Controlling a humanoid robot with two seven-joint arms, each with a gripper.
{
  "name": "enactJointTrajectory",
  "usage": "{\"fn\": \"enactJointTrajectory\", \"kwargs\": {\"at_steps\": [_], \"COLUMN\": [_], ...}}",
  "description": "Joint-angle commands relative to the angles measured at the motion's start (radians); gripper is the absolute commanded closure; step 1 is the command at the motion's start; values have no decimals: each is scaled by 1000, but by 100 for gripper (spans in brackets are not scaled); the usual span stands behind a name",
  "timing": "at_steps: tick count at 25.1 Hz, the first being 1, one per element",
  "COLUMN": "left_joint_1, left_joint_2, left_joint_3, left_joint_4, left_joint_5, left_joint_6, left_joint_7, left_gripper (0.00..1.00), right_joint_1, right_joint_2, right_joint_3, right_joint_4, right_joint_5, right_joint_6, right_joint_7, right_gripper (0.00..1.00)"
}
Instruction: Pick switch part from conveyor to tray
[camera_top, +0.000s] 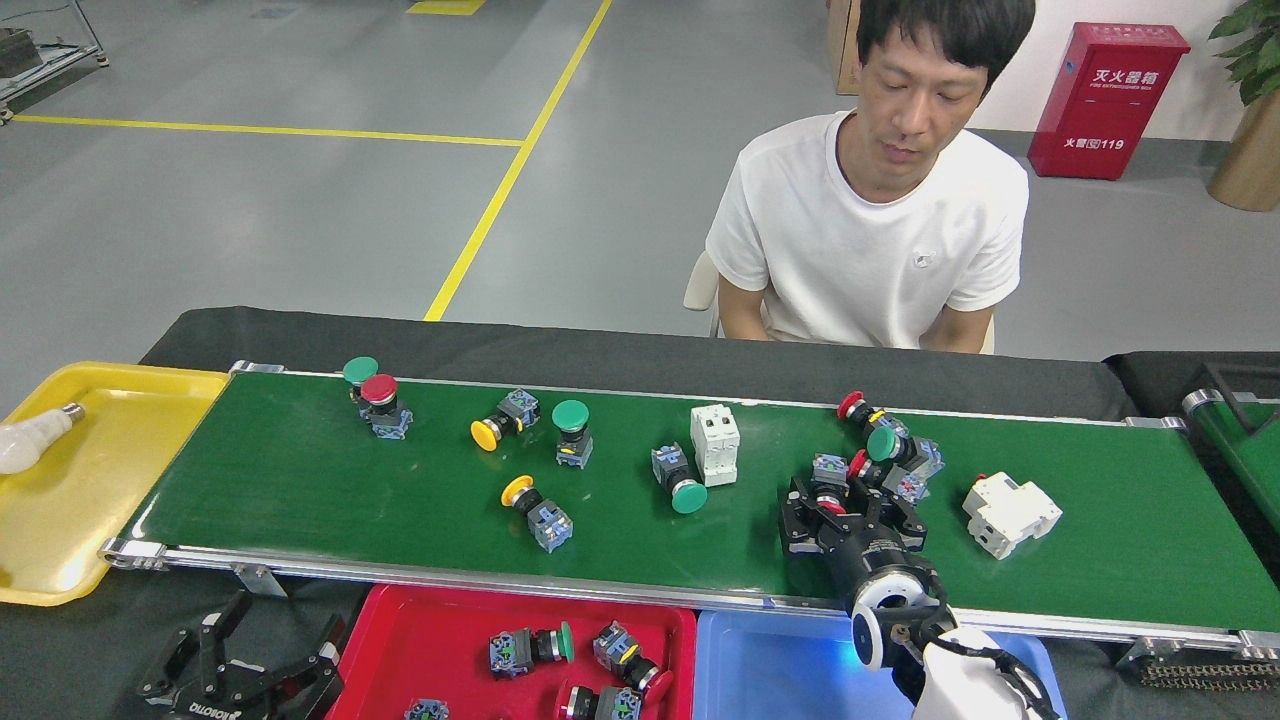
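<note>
The right pincer (850, 505) is closing on a red-capped switch part (829, 487) on the conveyor (300, 490). The left pincer (262, 645) hangs spread, empty, beside the red tray (440, 640).

Left pincer (262, 650): black, with several slim linked fingers; white lettering on the body, seen upside down and too small to read with certainty.
Right pincer (848, 502): black, blocky knuckles with linked fingers; small light lettering on the housing, unreadable.
Right wrist: black cylinder behind the pincer, ending in a silver-white ring.
Wrist light: blue glow on the ring's lower left edge.
Right forearm: smooth white shell below the ring.
Cable: thin black lead looping over the white shell.
</note>
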Motion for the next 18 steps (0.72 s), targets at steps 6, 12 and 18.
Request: {"fn": "enactJointTrajectory", "kwargs": {"at_steps": [6, 12, 18], "left_joint_1": [-89, -125, -174], "left_joint_2": [-135, -135, -137], "left_joint_3": [-55, -78, -95], "left_joint_4": [-23, -16, 55], "left_joint_5": [-5, -14, -41], "left_joint_6": [51, 152, 172], "left_joint_7": [-176, -188, -189], "left_gripper": [1, 1, 1], "right_joint_1": [-18, 25, 104], "right_joint_2": [0, 1, -2], "right_joint_3": [-1, 7, 120], "right_joint_4": [-141, -333, -372], "right_joint_5": [-5, -5, -5], "right_joint_6": [-142, -407, -622], "right_joint_7": [11, 10, -4], "right_gripper": [98, 97, 96]}}
